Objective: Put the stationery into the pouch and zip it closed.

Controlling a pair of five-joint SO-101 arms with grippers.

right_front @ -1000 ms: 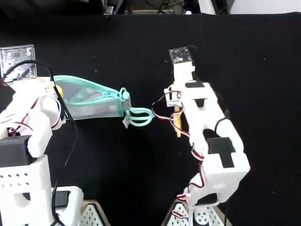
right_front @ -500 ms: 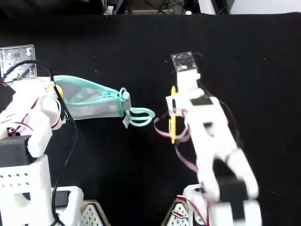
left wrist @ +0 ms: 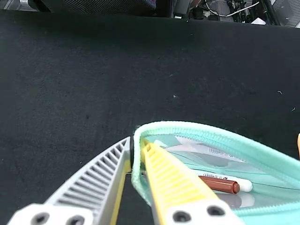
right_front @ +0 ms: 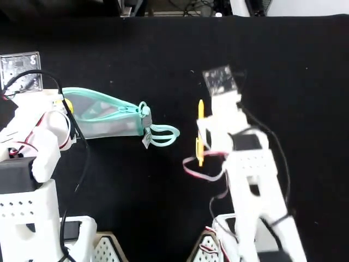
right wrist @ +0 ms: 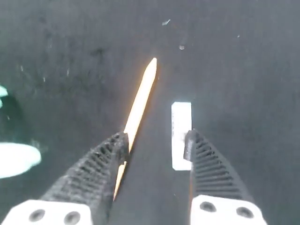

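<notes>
Mint-green pouch [right_front: 103,121] is lying on its side near the left edge of the black-covered table [right_front: 109,49], mouth end pointing at that edge and the zip pull loops [right_front: 163,135] trailing out toward the middle. The left gripper [left wrist: 136,146] is pinched tight on the pouch rim: yellow finger inside the mouth, grey one outside, fabric squeezed between them. The mouth gapes open, and a brown marker w/ a white end [left wrist: 220,184] is lying inside.

The orange pencil [right_front: 200,131] is flat on the cloth around the middle of the table, well apart from the pouch, tip aimed at the far edge.

The right gripper [right wrist: 154,140] is down over it w/ jaws spread wide and nothing clamped. The pencil runs right alongside the inner face of one black finger – can't tell if it's actually touching. A small white block [right wrist: 181,136] sits on the cloth just beside the other finger.
</notes>
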